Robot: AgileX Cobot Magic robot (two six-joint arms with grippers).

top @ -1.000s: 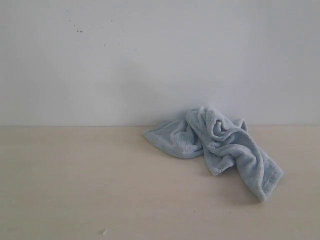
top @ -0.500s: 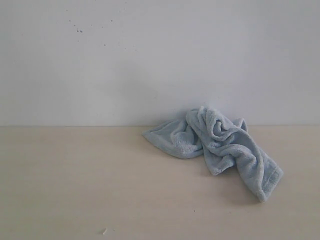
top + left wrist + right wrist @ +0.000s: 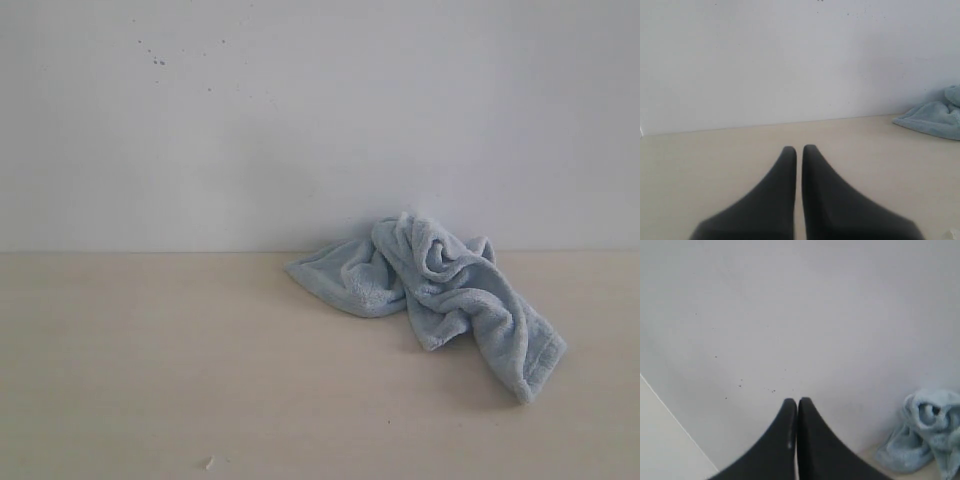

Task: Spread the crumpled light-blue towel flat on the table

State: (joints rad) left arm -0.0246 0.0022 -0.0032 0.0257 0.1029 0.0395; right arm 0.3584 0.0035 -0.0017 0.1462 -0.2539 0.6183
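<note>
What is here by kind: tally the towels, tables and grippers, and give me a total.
Towels: 1, the towel, crumpled.
Tables: 1, the table.
Grippers: 2, the left gripper and the right gripper, both shut.
Total: 4.

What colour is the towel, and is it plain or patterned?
Plain pale light blue towel, no pattern; clearest in the exterior view.

You have bare table left of and in front of the towel; the wall close behind it blocks that side.
</note>
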